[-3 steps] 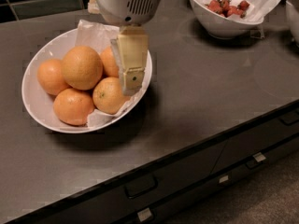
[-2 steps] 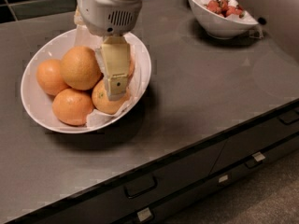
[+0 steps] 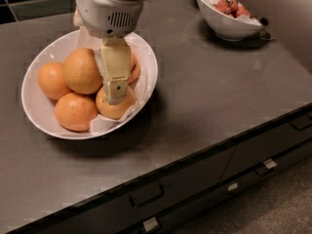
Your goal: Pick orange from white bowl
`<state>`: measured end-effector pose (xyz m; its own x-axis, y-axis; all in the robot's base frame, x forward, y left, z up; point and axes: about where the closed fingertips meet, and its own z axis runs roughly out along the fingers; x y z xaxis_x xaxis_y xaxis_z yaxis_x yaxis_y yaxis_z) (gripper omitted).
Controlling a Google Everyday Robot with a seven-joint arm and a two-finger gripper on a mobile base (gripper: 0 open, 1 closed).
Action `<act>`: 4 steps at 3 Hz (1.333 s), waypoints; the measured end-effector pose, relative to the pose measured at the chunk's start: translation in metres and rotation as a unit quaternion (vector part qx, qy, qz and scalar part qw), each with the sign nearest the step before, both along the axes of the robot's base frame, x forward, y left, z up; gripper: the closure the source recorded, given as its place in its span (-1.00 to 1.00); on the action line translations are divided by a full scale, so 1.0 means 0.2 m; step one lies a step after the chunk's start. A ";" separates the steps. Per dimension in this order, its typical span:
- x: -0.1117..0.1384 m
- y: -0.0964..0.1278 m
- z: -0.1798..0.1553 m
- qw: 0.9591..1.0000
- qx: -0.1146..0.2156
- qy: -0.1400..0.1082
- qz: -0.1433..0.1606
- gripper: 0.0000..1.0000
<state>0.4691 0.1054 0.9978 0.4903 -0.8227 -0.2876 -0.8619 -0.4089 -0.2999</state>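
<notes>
Hand (image 3: 116, 92) is hanging low over the white bowl (image 3: 39, 121) on the bench (image 3: 209, 91), just beside the orange (image 3: 82, 71) lying among smaller oranges (image 3: 75, 111); it is open and not gripping anything.

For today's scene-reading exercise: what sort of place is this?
Probably a kitchen: dark countertop over handled drawers, a bowl of strawberries, and the gripper hanging above the white bowl of oranges.

My counter (image 3: 209, 96) is a dark grey slab with drawers (image 3: 185, 179) under its front edge. Two things sit directly on it: the wide white bowl (image 3: 30, 112) at the left, and a smaller white bowl (image 3: 229, 29) of strawberries (image 3: 229, 6) at the far right, well apart. My tool (image 3: 116, 94) hangs over the wide bowl.
</notes>
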 end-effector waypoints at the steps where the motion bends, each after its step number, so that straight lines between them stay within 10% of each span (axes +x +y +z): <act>1: 0.06 0.11 -0.06 1.000 -0.009 0.020 0.011 -1.00; 4: 0.16 0.25 -0.15 0.999 -0.010 0.047 0.013 -1.00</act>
<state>0.5007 0.1559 0.9683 0.4836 -0.8160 -0.3165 -0.8747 -0.4371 -0.2095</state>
